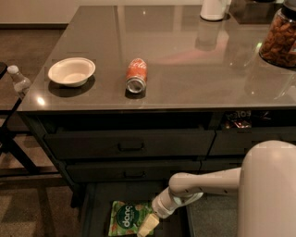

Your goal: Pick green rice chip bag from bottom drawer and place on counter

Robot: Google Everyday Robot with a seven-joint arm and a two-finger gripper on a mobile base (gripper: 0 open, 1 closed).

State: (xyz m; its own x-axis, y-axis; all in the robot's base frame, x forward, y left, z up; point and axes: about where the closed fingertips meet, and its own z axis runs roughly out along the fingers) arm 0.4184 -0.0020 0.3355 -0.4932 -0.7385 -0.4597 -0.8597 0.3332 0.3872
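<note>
Cabinets of dark drawers are seen from above, topped by a large glossy grey-brown tabletop (185, 69). On the left part of the tabletop a white bowl (71, 71) is set upright. Just right of it a red soda can (136, 75) is laid on its side, with its silver end turned toward the near edge. At the far right edge a clear jar of brown nuts (279, 39) is partly shown, and a white container (213, 9) is placed at the far edge. Off the left end of the tabletop, the top of a clear plastic bottle (19, 81) is seen.

Below the tabletop, in the left stack, two closed drawers with handles are shown: an upper drawer (129, 146) and a middle drawer (134, 172). Under them the bottom drawer (95, 208) is pulled open toward the near side, its inside dark. The green rice chip bag (126, 218) is laid flat in this drawer, near its middle, with the dark green round logo facing up.

A white robot arm (208, 183) is extended from the right and angled down into the open drawer. Its pale yellowish claw (148, 225) is placed at the right edge of the bag; whether it is touching the bag or only just beside it cannot be told. Whether the claw is open, closed or gripping the bag cannot be told either.
</note>
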